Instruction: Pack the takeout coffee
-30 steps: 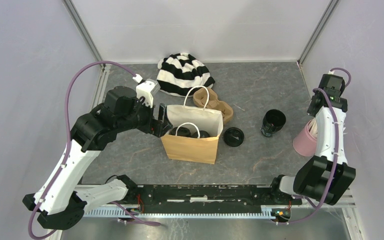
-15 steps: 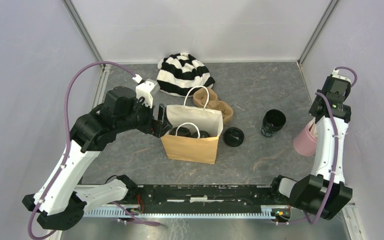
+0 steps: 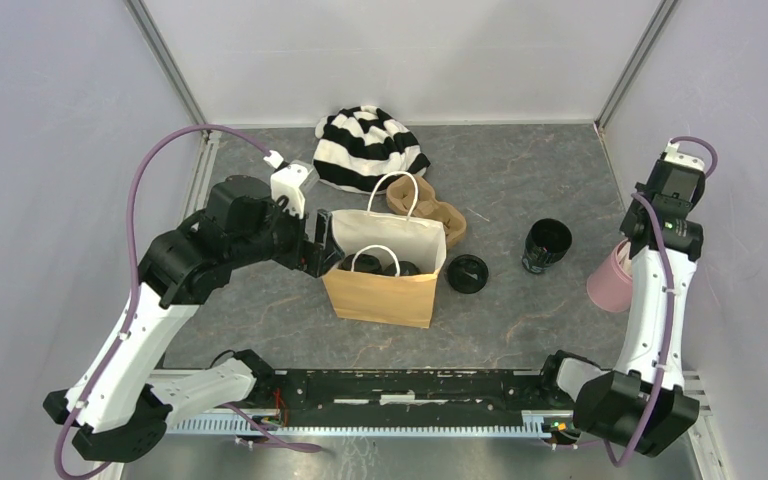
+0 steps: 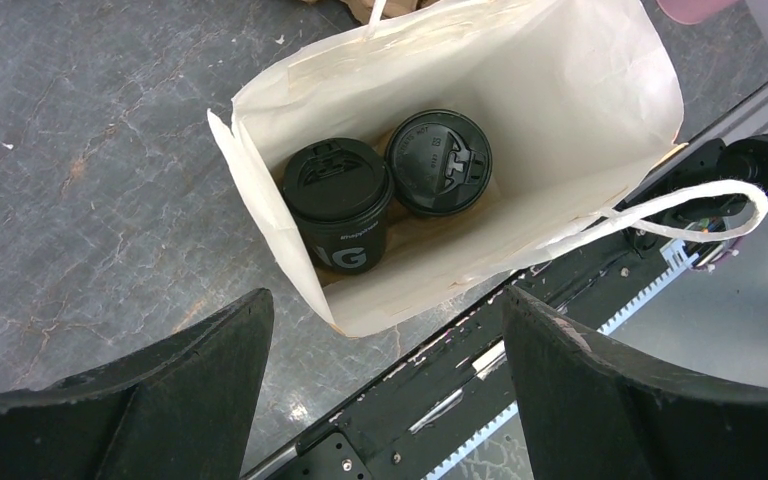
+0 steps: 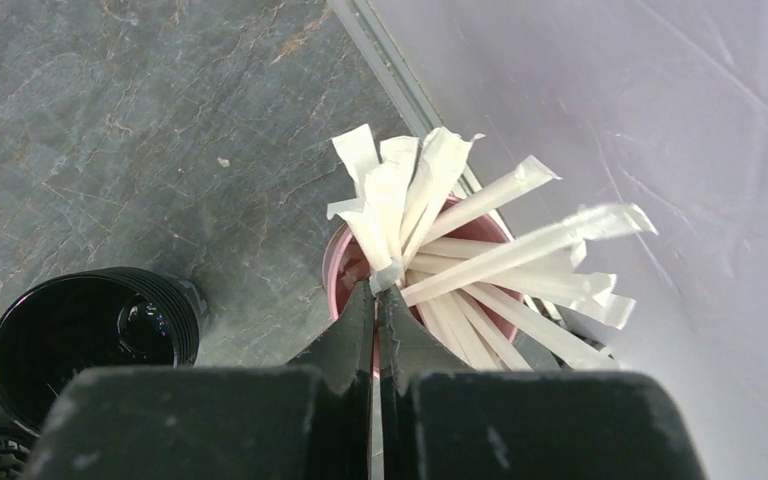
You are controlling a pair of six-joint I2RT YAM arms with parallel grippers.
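**Coffee sat packed while the right arm pinched a stick**

Both takeout coffee cups [image 4: 338, 200] stood lidded and side by side on the floor of the brown paper bag [image 4: 580, 90]. We found the left gripper [image 3: 322, 247] spread wide and holding nothing, poised at the bag's left rim beside its open mouth. Well to the right of the bag, the right gripper [image 5: 378, 300] was closed over the pink cup [image 5: 334, 262], its tips apparently nipping one white stick [image 5: 370, 225] from the bunch. Between that cup and the bag were an open black cup [image 3: 546, 243] and a loose lid [image 3: 467, 273]. We judged the cups themselves packed and the step in hand an extra, the stick. The next move, in our view, called for a straight lift clear of the other sticks, then a carry to the bag's mouth without snagging its rim.
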